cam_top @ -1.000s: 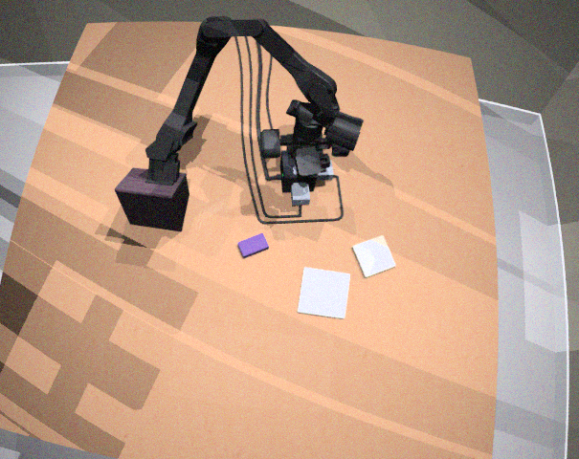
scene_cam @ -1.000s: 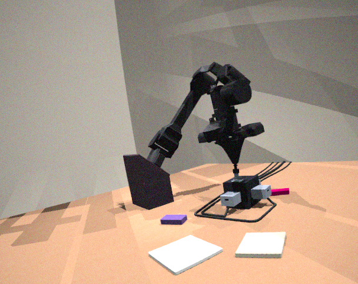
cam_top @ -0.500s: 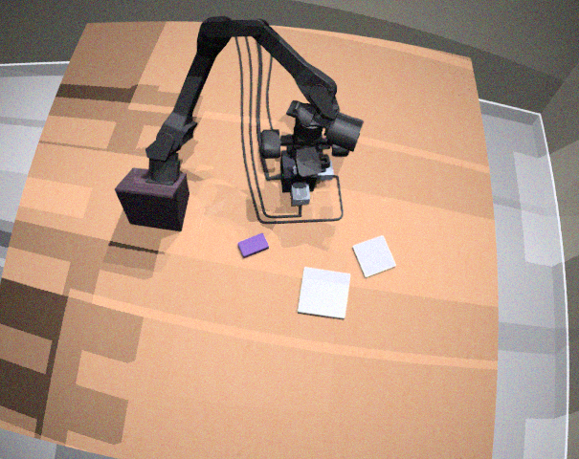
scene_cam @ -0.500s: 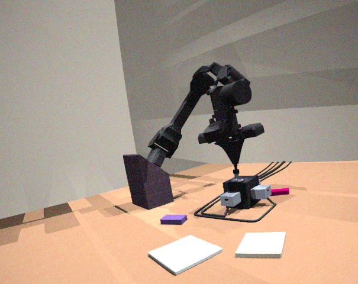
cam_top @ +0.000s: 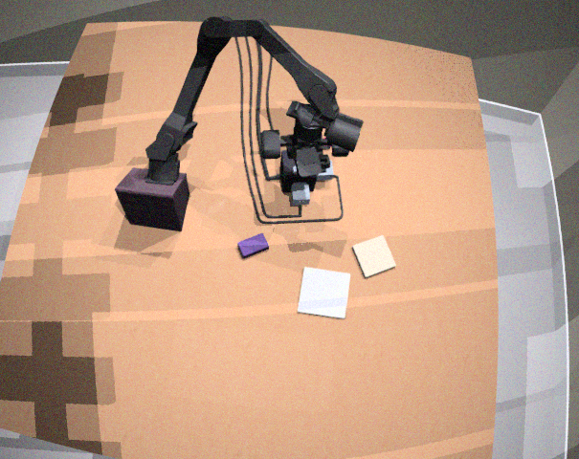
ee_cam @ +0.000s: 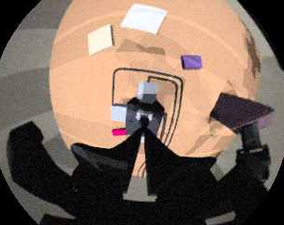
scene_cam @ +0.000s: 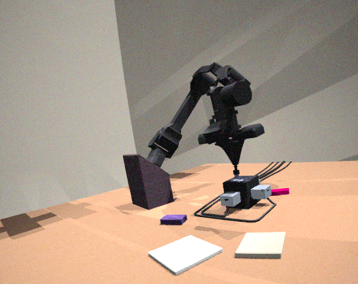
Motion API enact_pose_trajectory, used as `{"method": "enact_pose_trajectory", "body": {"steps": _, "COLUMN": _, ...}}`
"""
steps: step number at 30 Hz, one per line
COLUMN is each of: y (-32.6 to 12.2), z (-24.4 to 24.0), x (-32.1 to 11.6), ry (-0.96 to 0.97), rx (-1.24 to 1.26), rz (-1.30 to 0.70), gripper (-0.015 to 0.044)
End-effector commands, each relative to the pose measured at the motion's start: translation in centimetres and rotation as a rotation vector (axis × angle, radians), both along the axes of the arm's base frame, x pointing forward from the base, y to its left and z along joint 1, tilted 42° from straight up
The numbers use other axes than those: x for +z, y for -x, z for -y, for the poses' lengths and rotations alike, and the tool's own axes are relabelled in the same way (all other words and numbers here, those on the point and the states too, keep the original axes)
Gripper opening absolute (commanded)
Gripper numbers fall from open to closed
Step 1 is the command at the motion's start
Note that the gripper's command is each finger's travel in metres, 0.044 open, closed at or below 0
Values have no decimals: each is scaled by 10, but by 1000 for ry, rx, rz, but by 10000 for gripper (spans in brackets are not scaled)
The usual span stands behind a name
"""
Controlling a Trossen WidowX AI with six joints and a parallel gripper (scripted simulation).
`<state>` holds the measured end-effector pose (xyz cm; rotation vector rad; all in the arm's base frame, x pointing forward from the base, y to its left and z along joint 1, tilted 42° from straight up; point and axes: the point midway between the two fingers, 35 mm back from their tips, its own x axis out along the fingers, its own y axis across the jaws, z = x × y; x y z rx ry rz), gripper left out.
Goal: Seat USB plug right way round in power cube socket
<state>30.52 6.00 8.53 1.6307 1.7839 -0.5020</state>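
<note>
Pincer [scene_cam: 235, 167] pointing straight down, pinched tight on the small dark USB plug [scene_cam: 235, 171]. Plug held just above the top of the black power cube [scene_cam: 239, 190], right over the socket; too small to tell how deep in or which way round. Two grey plugs stuck into the cube's sides, one [scene_cam: 230, 198] on the front left face and one [scene_cam: 261, 191] on the front right face. Four dark cords [cam_top: 252, 123] running across the table [cam_top: 230, 370] from the far edge, looping round the cube. One pink block [scene_cam: 280, 191] lying just behind the cube. One small purple block [scene_cam: 173, 219] lying flat, nearer the front, well apart from the cube. Two flat square tiles nearer still: one white tile [scene_cam: 184, 253] and one cream tile [scene_cam: 261, 244], near each other but not touching. One dark purple base block [scene_cam: 147, 181] holding the foot of the one black arm [scene_cam: 184, 113]. No words, brands or labels to read on anything. From the wrist view, both dark fingers meeting in a point right over the cube.
</note>
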Motion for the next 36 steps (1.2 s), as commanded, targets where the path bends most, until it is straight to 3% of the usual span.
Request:
{"method": "enact_pose_trajectory", "body": {"steps": 1, "y": 0, "z": -2, "x": -1, "ry": -6, "rx": 2, "rz": -1, "gripper": 0}}
{"method": "enact_pose_trajectory", "body": {"steps": 36, "y": 0, "z": -5, "x": -4, "ry": -6, "rx": 2, "rz": -1, "gripper": 0}}
